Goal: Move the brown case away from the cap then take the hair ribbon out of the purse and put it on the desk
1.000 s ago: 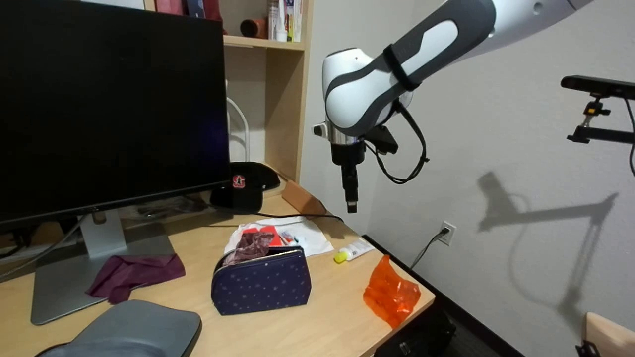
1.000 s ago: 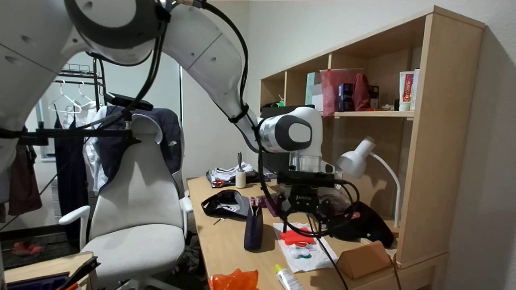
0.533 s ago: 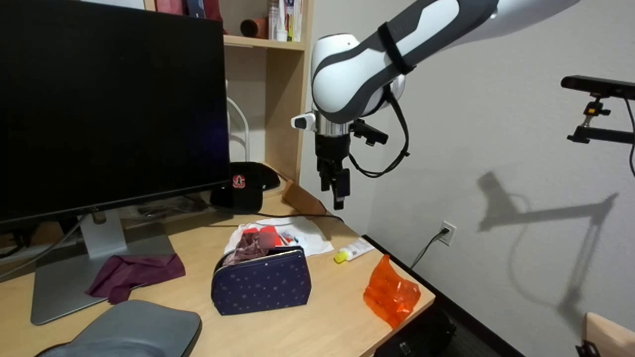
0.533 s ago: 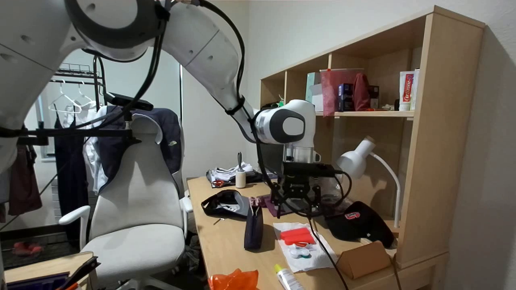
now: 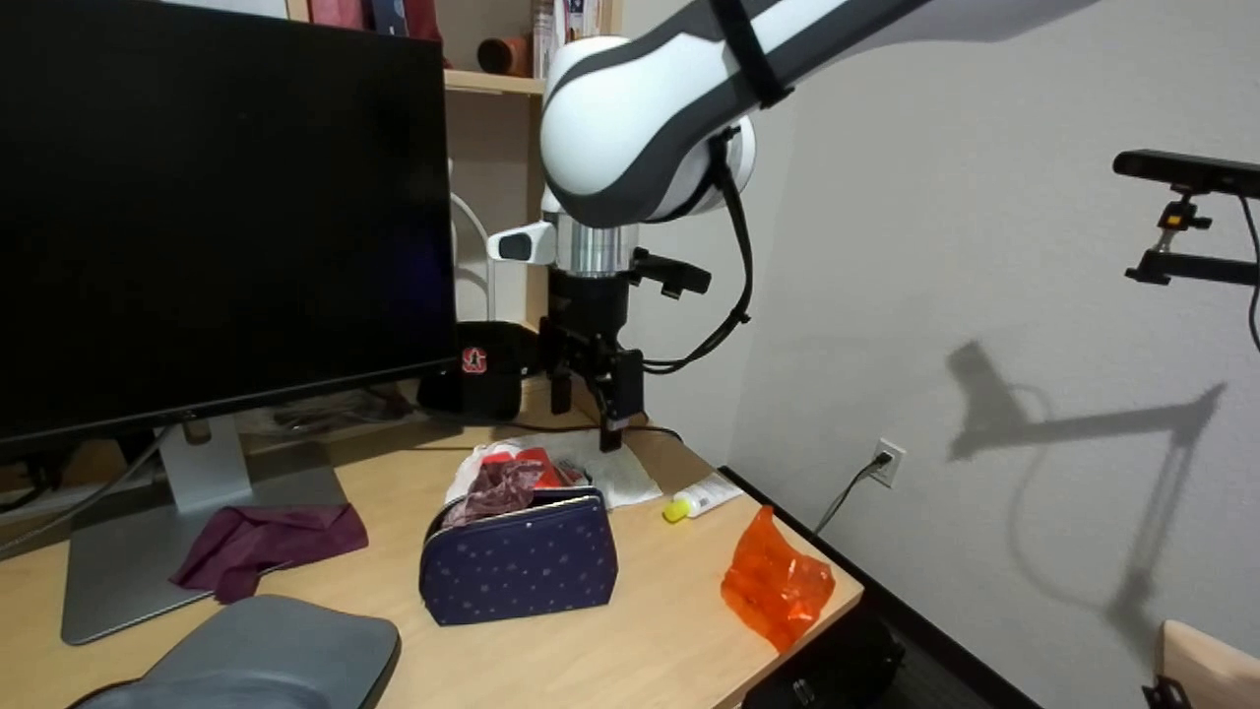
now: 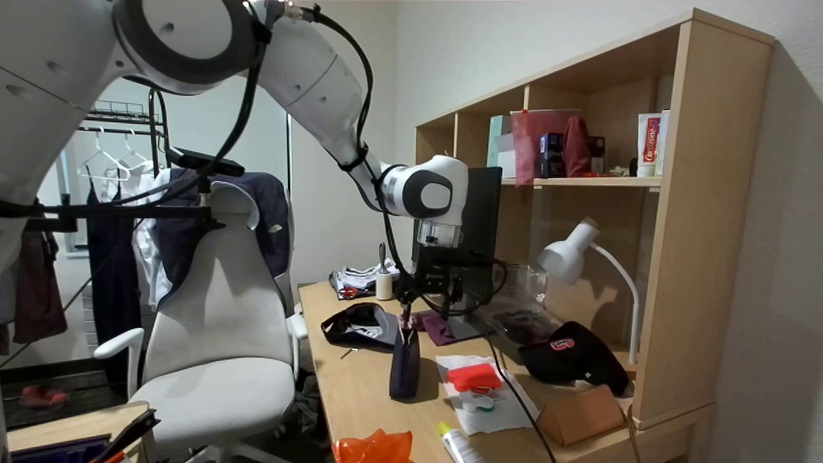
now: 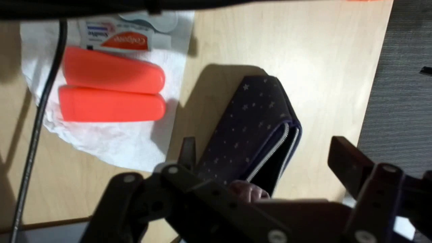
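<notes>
The dark blue starred purse [image 5: 520, 566] stands upright on the desk with its zip top open; it also shows in the wrist view [image 7: 249, 111]. The mauve hair ribbon [image 5: 492, 492] bulges out of one end of its opening; in the wrist view the ribbon [image 7: 248, 191] is partly hidden by my gripper. My gripper [image 5: 588, 418] is open and empty, above the desk near the purse; in the wrist view the purse lies between its fingers [image 7: 263, 148], below them. The brown case [image 6: 582, 415] sits near the black cap [image 6: 569, 354], apart from it.
A monitor [image 5: 226, 217] stands beside the purse, with a purple cloth [image 5: 276, 547] at its base. Red cases [image 7: 111, 76] lie on a white paper towel [image 7: 135, 145]. A yellow-capped tube [image 5: 701, 497] and an orange wrapper [image 5: 778, 581] lie near the desk edge. A cable [image 7: 37, 125] crosses the desk.
The arm has moved left in both exterior views, bringing my gripper over toward the purse, and lower in an exterior view. The wrist has turned so both fingers show. The objects have not moved.
</notes>
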